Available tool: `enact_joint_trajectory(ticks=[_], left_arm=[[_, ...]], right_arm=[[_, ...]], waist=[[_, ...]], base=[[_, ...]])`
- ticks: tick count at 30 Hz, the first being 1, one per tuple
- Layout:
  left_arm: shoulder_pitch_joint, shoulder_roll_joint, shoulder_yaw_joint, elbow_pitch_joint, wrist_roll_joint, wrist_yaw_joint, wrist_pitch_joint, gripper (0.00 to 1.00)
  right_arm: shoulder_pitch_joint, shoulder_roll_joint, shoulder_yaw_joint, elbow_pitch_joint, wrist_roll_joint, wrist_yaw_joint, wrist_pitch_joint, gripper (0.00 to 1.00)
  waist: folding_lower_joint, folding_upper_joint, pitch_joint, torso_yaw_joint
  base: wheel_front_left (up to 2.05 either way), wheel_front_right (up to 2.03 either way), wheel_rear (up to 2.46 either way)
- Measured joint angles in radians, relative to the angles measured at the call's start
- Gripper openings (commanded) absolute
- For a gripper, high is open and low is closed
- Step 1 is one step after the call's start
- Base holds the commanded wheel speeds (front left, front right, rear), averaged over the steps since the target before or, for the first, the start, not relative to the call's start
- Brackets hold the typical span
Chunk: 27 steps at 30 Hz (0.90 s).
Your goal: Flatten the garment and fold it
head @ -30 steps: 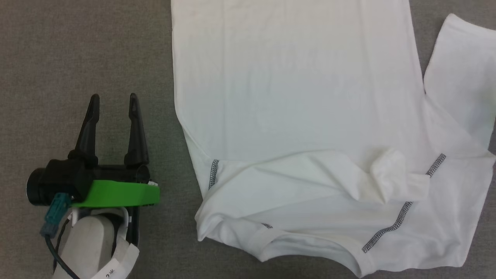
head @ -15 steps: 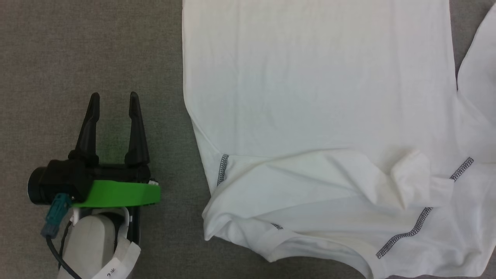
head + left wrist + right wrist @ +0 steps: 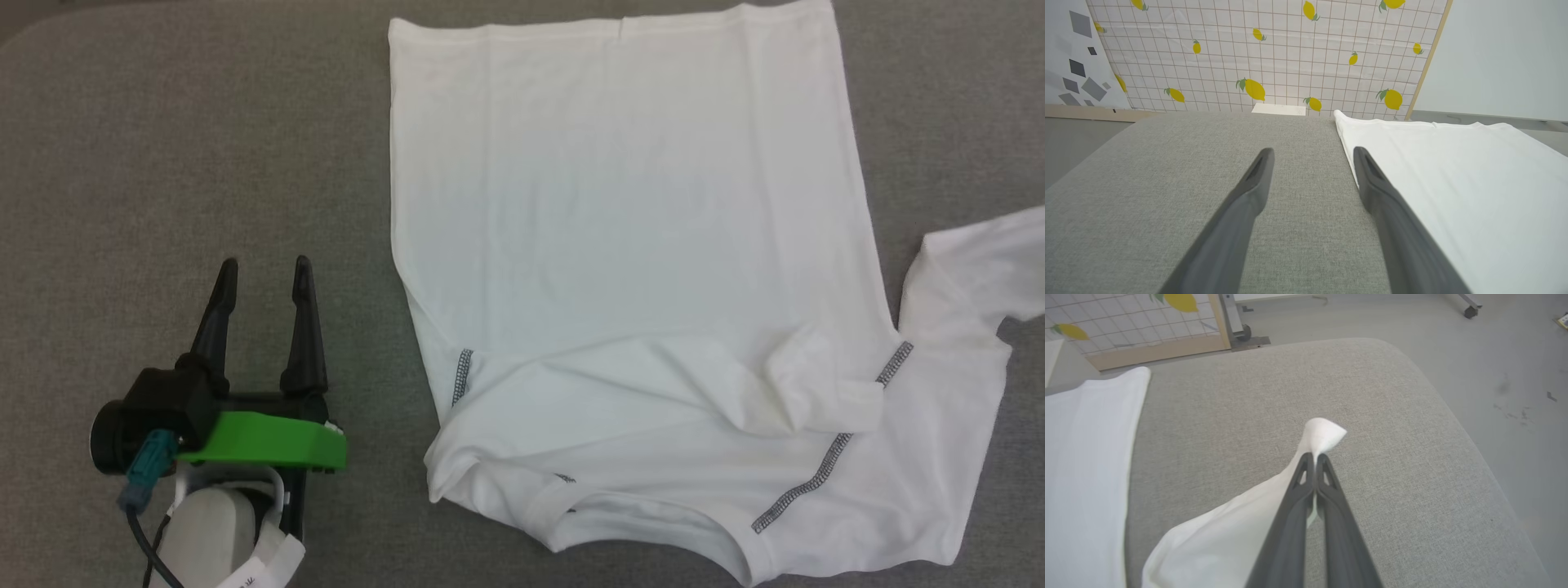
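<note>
Left gripper, two long dark fingers: spread wide, empty, over the grey woven-fabric surface, just left of the thin white long-sleeved T-shirt. The shirt lies on that surface: collar end near and rumpled, body flat, hem far. Right gripper: fingers pinched together on the right sleeve's tip, sleeve stretched away from the body. Behind: lemon-print grid backdrop.

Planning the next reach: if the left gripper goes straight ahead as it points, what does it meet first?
Likely nothing: bare grey cushion lies ahead of the left gripper, the garment off to its right. Height over it is unclear.
</note>
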<state>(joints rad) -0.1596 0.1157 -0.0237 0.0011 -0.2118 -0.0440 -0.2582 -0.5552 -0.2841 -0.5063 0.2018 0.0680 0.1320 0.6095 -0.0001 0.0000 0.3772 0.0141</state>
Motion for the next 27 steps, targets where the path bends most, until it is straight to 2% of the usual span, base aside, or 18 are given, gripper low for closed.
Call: enact_joint_trajectory(ticks=[5,9,14,17,21,27], left_arm=[[0.024,-0.009,-0.001,0.026,0.0,-0.01,0.0,1.0],[0.047,-0.013,-0.006,0.044,0.0,-0.018,0.0,1.0],[0.061,-0.017,-0.013,0.054,-0.001,-0.028,0.0,1.0],[0.061,-0.021,-0.017,0.058,-0.007,-0.035,0.0,1.0],[0.061,-0.025,-0.018,0.061,-0.008,-0.036,0.0,1.0],[0.059,-0.034,-0.023,0.064,-0.01,-0.044,0.0,1.0]], right_arm=[[0.176,0.033,0.033,-0.307,0.023,0.0,0.078,0.0],[0.294,0.061,0.112,-0.543,0.045,0.0,0.147,0.0],[0.36,0.053,0.263,-0.699,0.072,0.0,0.185,0.0],[0.361,0.048,0.407,-0.741,0.073,0.0,0.192,0.0],[0.323,0.046,0.633,-0.731,0.083,0.0,0.191,0.0],[0.221,0.052,0.912,-0.587,0.113,0.0,0.188,0.0]], waist=[[0.0,0.0,-0.079,-0.013],[0.0,0.0,-0.139,-0.02],[0.0,0.0,-0.189,-0.018],[0.0,0.0,-0.202,-0.006],[0.0,0.0,-0.204,0.013],[0.0,0.0,-0.185,0.035]], base=[[0.0,0.0,0.0],[0.0,0.0,0.0],[0.0,0.0,0.0],[0.0,0.0,0.0],[0.0,0.0,0.0],[0.0,0.0,0.0]])
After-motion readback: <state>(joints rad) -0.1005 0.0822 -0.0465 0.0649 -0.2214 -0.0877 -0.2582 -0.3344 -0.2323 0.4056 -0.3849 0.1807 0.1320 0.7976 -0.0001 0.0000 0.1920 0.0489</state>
